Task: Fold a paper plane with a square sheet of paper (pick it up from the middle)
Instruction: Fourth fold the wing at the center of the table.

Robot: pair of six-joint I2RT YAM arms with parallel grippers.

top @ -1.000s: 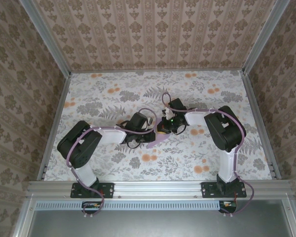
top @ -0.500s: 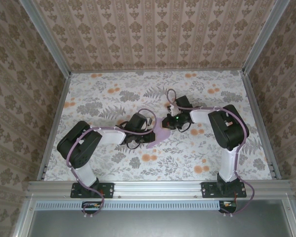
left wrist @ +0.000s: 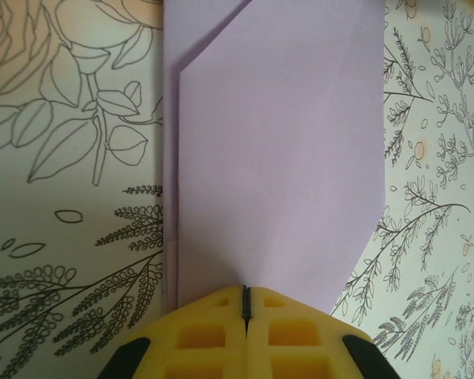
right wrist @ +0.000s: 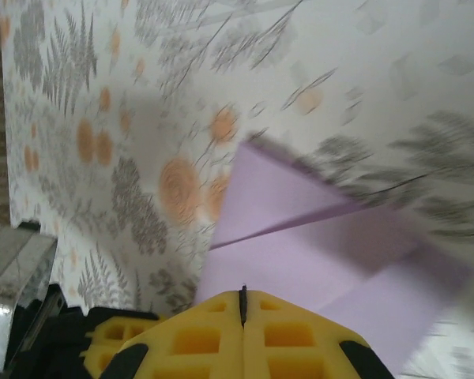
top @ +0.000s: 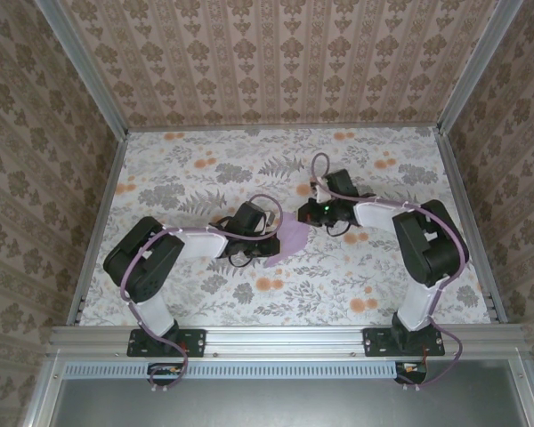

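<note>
Floral tablecloth [top: 249, 169] spread right across the tabletop, grey-green ferns and leaves everywhere. There's a bunch of orange blossoms [top: 385, 163] towards the far right corner, and another orange cluster [top: 269, 285] near the middle of the near edge. Brown damask wallpaper on three sides: back wall [top: 285, 62], left wall [top: 36, 178], right wall [top: 507, 178]. Aluminium posts [top: 80, 67] climb from the far corners. Along the near edge runs an aluminium rail [top: 285, 338], with a perforated grey strip [top: 285, 369] just in front of it. The left wrist view gives crisp outlined leaves [left wrist: 79, 142]; the right wrist view, a blurred orange flower [right wrist: 178, 189].
</note>
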